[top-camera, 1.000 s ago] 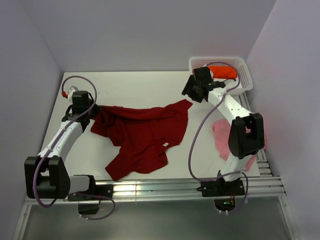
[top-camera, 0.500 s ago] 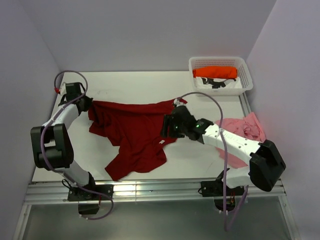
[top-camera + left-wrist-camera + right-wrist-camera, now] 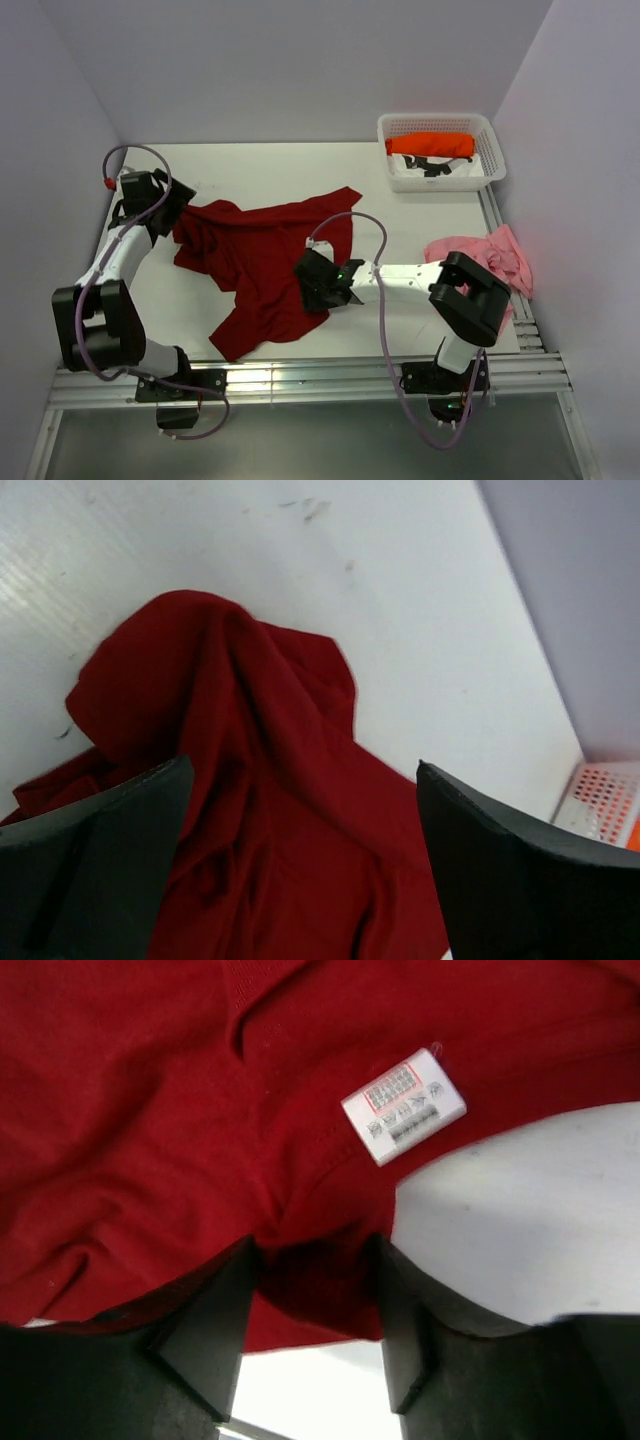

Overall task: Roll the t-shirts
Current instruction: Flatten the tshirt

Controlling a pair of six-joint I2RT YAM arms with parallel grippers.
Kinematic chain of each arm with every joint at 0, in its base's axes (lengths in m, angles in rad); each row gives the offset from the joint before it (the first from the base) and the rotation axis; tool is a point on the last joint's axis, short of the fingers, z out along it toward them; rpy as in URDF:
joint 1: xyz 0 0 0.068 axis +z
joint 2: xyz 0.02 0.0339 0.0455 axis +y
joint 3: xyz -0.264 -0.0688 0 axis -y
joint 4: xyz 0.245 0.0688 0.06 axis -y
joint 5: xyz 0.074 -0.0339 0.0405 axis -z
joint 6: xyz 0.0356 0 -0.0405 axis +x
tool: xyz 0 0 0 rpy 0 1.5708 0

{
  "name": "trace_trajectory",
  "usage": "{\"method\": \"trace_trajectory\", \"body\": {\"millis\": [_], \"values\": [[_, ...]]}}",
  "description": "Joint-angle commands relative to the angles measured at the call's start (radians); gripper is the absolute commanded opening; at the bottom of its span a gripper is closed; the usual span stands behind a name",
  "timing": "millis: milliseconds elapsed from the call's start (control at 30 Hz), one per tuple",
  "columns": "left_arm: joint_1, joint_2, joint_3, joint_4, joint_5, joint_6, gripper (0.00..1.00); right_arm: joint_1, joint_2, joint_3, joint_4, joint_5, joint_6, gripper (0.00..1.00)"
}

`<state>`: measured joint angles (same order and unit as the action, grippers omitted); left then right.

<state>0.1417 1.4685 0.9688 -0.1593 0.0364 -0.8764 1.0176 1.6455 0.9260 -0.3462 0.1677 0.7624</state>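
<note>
Two grippers are tending the dark red t-shirt (image 3: 260, 250) rumpled left of the white basket (image 3: 435, 118); the left gripper (image 3: 303, 770) is hovering wide open over its bunched edge farthest from that basket, probably to spread it; the right gripper (image 3: 312, 1250) is straddling the labelled hem, pinching or not I cannot tell.
</note>
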Motion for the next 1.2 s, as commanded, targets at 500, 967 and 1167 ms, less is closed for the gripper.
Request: {"method": "trace_trajectory", "body": {"millis": [500, 967, 1167], "values": [[-0.197, -0.232, -0.228, 0.066, 0.003, 0.060, 0.99, -0.535, 0.028, 0.138, -0.082, 0.052, -0.113, 0.24], [-0.384, -0.372, -0.317, 0.041, -0.009, 0.113, 0.98, -0.429, -0.423, -0.233, 0.009, -0.096, -0.046, 0.64], [-0.543, -0.399, -0.338, -0.008, -0.032, 0.091, 0.97, -0.399, -0.383, -0.288, 0.052, -0.083, -0.008, 0.61]]}}
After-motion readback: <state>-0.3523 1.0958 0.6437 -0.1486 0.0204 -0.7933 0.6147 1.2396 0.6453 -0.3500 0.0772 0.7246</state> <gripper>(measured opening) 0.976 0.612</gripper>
